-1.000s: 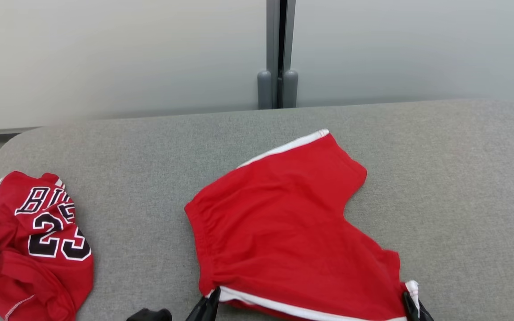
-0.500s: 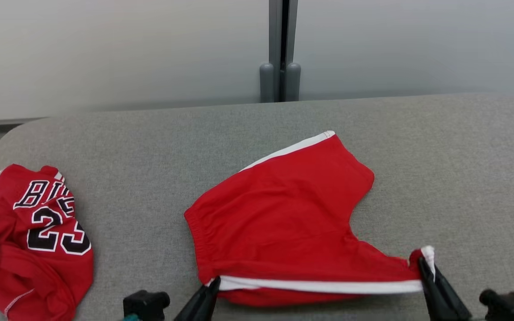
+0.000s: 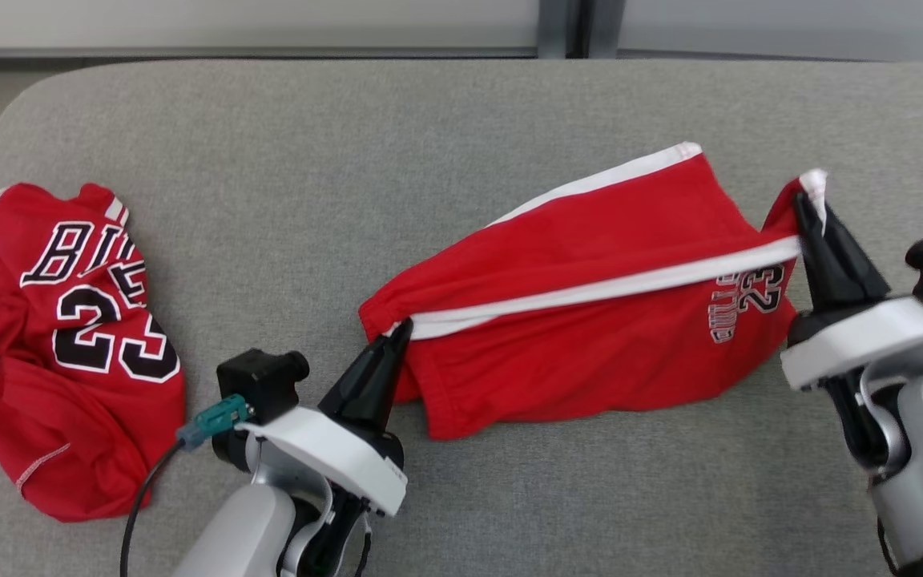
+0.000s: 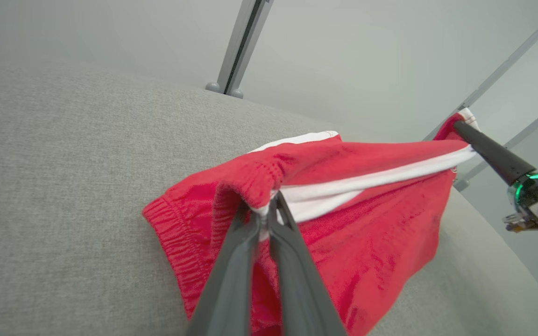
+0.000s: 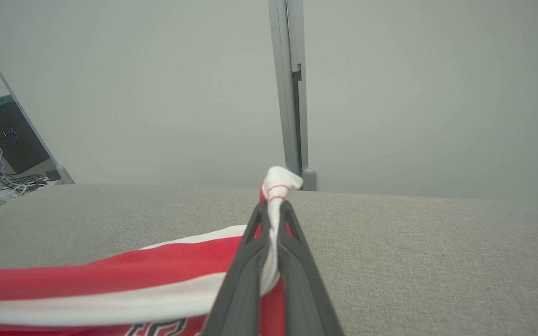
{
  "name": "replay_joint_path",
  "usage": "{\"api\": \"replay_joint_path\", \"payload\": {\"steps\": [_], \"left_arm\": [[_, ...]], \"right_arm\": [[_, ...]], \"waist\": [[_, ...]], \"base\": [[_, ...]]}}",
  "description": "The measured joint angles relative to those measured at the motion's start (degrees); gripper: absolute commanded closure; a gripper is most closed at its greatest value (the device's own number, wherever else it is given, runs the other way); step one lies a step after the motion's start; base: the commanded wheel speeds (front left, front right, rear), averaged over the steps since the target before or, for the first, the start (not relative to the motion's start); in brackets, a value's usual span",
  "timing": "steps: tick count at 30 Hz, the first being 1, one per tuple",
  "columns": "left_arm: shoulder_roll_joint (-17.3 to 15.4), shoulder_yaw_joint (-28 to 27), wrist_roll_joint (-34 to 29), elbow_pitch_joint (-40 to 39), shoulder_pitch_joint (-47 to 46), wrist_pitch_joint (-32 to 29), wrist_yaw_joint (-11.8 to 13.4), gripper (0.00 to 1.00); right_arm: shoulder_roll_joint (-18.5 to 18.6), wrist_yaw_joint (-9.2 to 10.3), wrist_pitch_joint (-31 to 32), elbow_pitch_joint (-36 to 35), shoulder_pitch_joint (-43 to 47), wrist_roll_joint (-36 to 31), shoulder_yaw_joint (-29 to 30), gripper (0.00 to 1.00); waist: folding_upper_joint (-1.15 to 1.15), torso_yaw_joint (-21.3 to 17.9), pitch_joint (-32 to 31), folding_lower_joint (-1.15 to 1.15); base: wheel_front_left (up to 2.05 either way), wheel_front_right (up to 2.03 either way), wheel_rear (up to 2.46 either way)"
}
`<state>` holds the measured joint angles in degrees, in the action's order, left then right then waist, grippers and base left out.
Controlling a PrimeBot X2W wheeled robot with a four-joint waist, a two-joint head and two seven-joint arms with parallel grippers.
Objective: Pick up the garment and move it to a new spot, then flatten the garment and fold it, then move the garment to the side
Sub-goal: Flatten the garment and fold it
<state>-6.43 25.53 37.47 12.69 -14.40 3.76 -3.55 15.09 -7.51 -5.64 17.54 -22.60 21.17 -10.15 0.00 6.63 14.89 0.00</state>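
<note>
Red shorts with white side stripes (image 3: 590, 320) hang stretched between your two tools, their lower part draped on the grey fabric-covered worktop (image 3: 349, 160), right of its middle in the head view. Your left tool (image 3: 401, 328) is pressed together on the waistband corner. Your right tool (image 3: 802, 200) pinches the white hem corner, lifted off the surface. A crumpled red number-23 basketball jersey (image 3: 69, 344) lies well apart on the left.
</note>
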Motion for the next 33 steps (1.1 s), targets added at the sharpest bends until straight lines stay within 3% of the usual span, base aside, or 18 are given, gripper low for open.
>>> {"api": "replay_joint_path", "payload": {"steps": [8, 16, 17, 18, 20, 21, 27, 33], "left_arm": [[1.5, -0.8, -0.3, 5.6, -7.8, 4.5, -1.1, 1.0], [2.5, 0.3, 1.2, 12.4, -13.2, 5.9, -2.5, 1.0], [2.6, 1.0, 1.9, 14.2, -13.8, 5.5, -2.9, 1.0], [2.7, 1.4, 2.0, 14.8, -14.0, 5.5, -3.0, 1.0], [2.7, 1.6, 2.4, 15.4, -14.2, 5.4, -3.2, 0.29], [2.9, 1.7, 3.1, 15.8, -14.3, 5.6, -3.3, 0.0], [2.6, 1.5, 2.9, 17.1, -13.2, 8.7, -3.0, 0.0], [0.7, -1.5, -1.9, 12.7, -9.4, 11.0, 1.8, 0.0]], "right_arm": [[0.8, -0.07, -1.5, 14.2, -15.9, 3.0, -3.1, 1.0], [-0.8, -0.08, -4.5, 27.9, -23.9, 5.0, -4.0, 1.0], [-1.2, -0.07, -5.0, 30.4, -25.0, 5.2, -4.9, 0.77], [-1.3, -0.07, -5.3, 31.5, -25.3, 5.4, -5.1, 0.0], [-1.4, -0.05, -5.8, 32.5, -25.6, 5.4, -5.3, 0.0], [-1.3, -0.04, -6.5, 33.2, -25.7, 5.4, -5.5, 0.0], [-1.5, 0.01, -9.1, 30.7, -23.3, 4.5, -7.3, 0.0], [-0.6, 0.01, -9.4, 15.8, -15.0, -0.5, -4.4, 0.0]], "waist": [[0.0, 4.1, 6.0, 0.0], [0.0, 5.9, 9.1, 0.0], [0.0, 5.9, 9.4, 0.0], [0.0, 5.8, 9.4, 0.0], [0.0, 5.7, 9.4, 0.0], [0.0, 5.7, 9.3, 0.0], [0.0, 5.3, 7.4, 0.0], [0.0, 3.8, 4.9, 0.0]], "base": [[0.0, 0.0, 0.0], [0.0, 0.0, 0.0], [0.0, 0.0, 0.0], [0.0, 0.0, 0.0], [0.0, 0.0, 0.0], [0.0, 0.0, 0.0], [0.0, 0.0, 0.0], [0.0, 0.0, 0.0]]}}
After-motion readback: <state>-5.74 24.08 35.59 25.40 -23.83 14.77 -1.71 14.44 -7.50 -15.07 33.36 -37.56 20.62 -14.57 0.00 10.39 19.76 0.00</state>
